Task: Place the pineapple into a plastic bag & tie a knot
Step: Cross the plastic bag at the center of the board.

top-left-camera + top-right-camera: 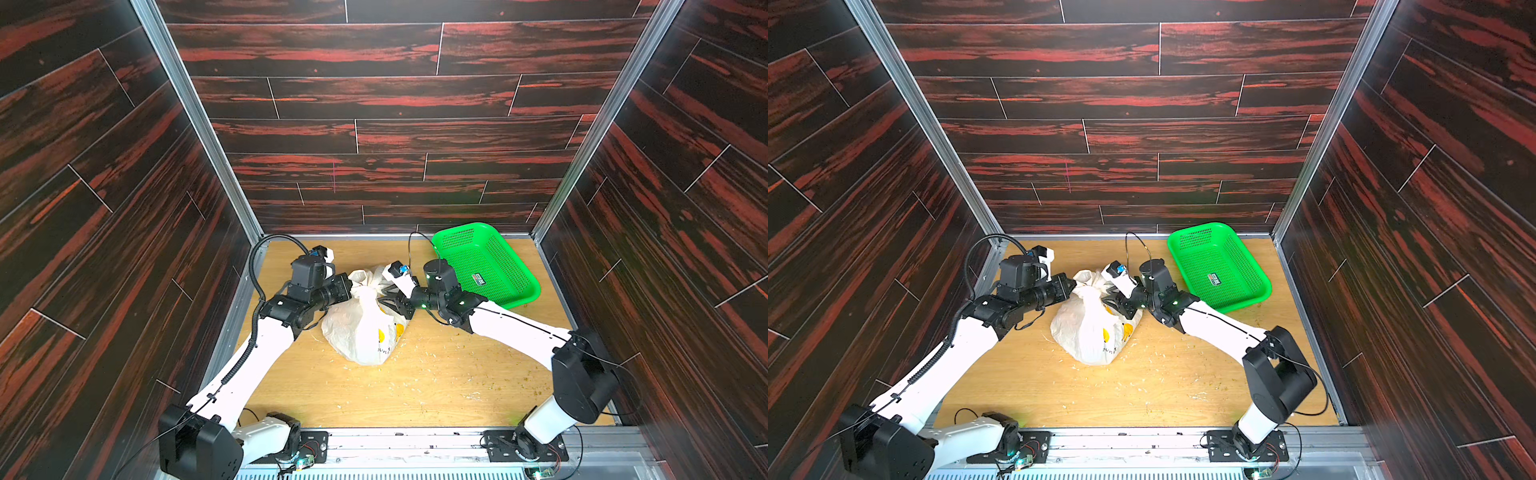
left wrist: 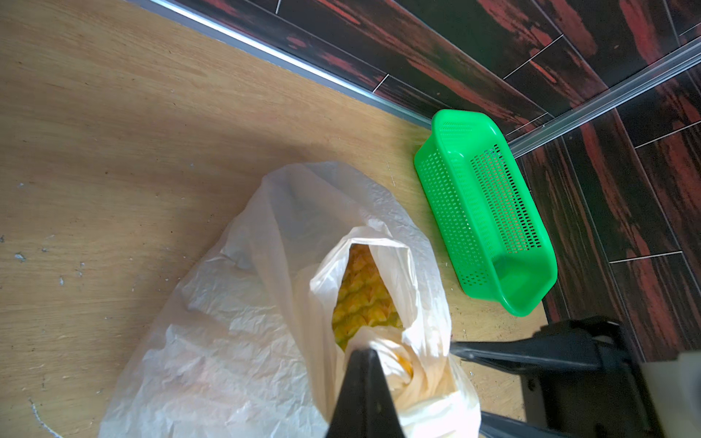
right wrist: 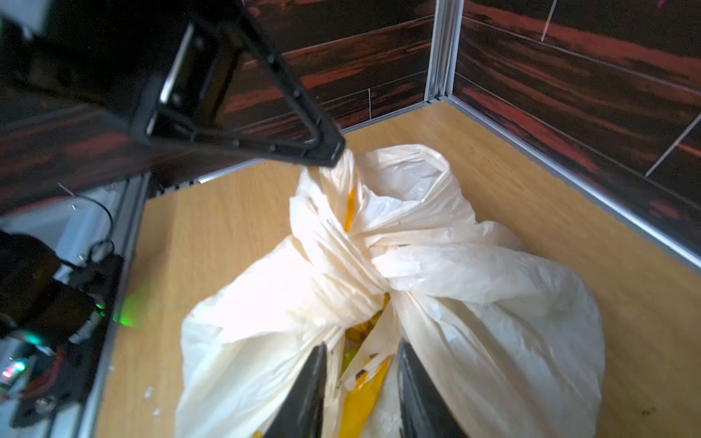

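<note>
The white plastic bag [image 1: 360, 332] [image 1: 1088, 332] lies mid-table with yellow prints on its side. Its handle straps are twisted into a knot [image 3: 356, 261] [image 1: 365, 289] at the top. Through a gap in the bag's mouth the yellow pineapple [image 2: 360, 295] shows inside. My left gripper [image 1: 351, 286] [image 2: 364, 354] is shut on a strap end just left of the knot, and its tip [image 3: 335, 153] pulls the strap taut. My right gripper [image 1: 387, 298] [image 3: 360, 347] sits at the bag's right side below the knot, jaws apart with a loose fold of the bag between them.
A green mesh basket [image 1: 486, 266] [image 1: 1219, 266] [image 2: 485, 212] stands at the back right against the wall. Dark wood-pattern walls close in three sides. Small crumbs and flakes are scattered over the wooden tabletop [image 1: 415, 386].
</note>
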`<state>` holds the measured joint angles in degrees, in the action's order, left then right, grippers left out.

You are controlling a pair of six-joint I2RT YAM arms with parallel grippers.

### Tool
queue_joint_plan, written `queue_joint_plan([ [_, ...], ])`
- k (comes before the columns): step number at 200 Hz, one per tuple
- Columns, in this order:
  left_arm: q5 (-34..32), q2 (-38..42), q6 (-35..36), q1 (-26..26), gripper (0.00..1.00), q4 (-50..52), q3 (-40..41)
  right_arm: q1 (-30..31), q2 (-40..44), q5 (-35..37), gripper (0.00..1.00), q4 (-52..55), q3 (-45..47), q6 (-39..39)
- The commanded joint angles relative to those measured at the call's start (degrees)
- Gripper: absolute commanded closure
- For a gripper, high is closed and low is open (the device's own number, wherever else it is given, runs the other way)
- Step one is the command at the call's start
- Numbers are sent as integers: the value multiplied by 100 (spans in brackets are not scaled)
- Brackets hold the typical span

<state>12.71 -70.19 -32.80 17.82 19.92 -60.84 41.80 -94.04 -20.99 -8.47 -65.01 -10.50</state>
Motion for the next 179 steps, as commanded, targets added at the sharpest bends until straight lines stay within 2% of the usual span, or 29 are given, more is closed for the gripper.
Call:
queue_joint_plan([
  [1,63,-16,-8,-33,100,91,46,0,-156,-161,67,-207,95,-742],
  [40,74,-67,-16,-33,100,100,24,79,-328,-385,67,-282,40,-989],
  [75,83,-95,1,-33,100,125,2,112,-440,-291,66,-351,4,-1075],
  [131,102,-114,36,-33,100,123,-29,-297,265,-191,69,-348,490,-1146],
  [179,154,-202,32,-32,100,82,-53,-148,71,59,68,-130,451,-1526],
])
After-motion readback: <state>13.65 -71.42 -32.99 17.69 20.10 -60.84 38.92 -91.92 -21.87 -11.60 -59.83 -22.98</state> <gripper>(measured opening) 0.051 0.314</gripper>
